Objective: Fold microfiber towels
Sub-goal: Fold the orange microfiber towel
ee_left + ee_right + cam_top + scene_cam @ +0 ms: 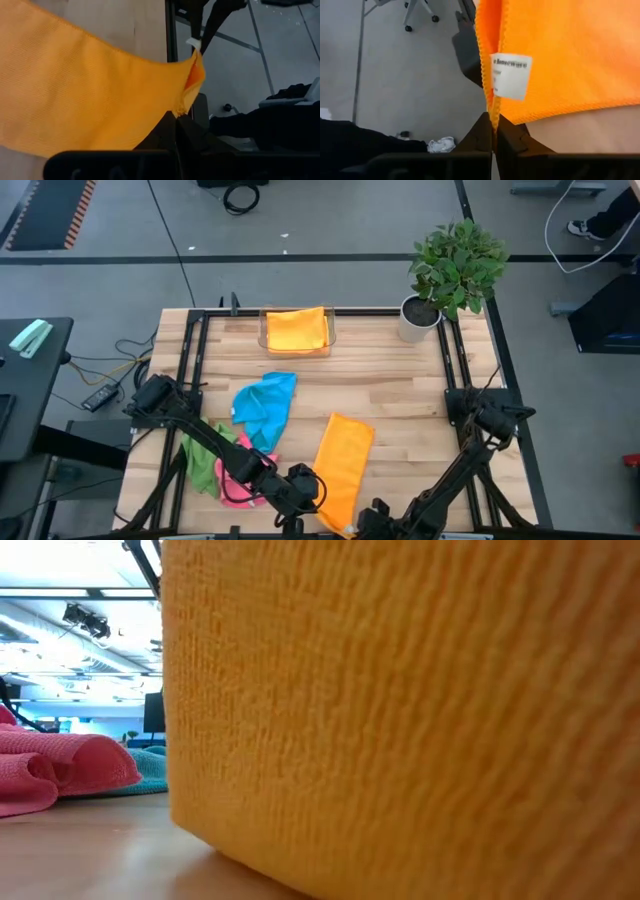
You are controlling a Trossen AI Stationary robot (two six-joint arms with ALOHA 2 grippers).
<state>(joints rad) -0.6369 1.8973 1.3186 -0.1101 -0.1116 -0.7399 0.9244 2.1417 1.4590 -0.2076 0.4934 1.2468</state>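
Left gripper [176,116] clamped tight on one near corner of the orange towel [343,463]; cloth stretching away from the jaws across the wooden table [400,395]. Right gripper [494,120] pinched shut on the neighbouring corner, white label [510,75] hanging just past the jaws. Blue towel [264,406], green towel [203,456] and pink towel [238,480] heaped beside the left gripper.

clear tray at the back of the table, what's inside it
A folded orange towel lies inside the clear tray, covering most of its floor. Whether anything sits beneath that towel cannot be seen, since the cloth hides it.
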